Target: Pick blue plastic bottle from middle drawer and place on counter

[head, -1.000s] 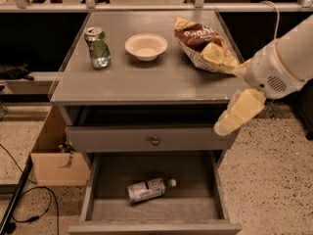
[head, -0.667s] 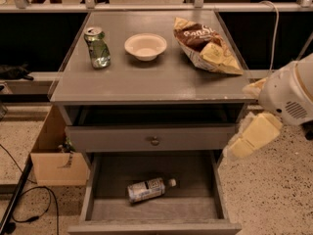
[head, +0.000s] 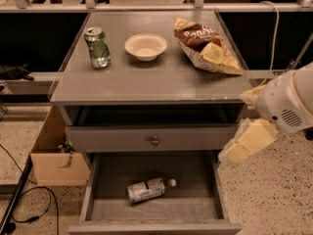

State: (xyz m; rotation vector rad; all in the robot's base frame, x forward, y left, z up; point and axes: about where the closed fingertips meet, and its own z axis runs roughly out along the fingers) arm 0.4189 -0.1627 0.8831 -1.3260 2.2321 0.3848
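The blue plastic bottle lies on its side on the floor of the open middle drawer, its white cap pointing right. The counter is the grey top of the cabinet above. My gripper hangs at the right of the cabinet, beside the closed drawer front, above and to the right of the open drawer. It is well apart from the bottle and holds nothing that I can see.
On the counter stand a dented green can, a white bowl and a chip bag. A drawer front with a round knob is above the open drawer. A cardboard box and cables lie left on the floor.
My arm has moved right and down, from the counter's right front corner to beside the drawer fronts. The bottle has not moved.
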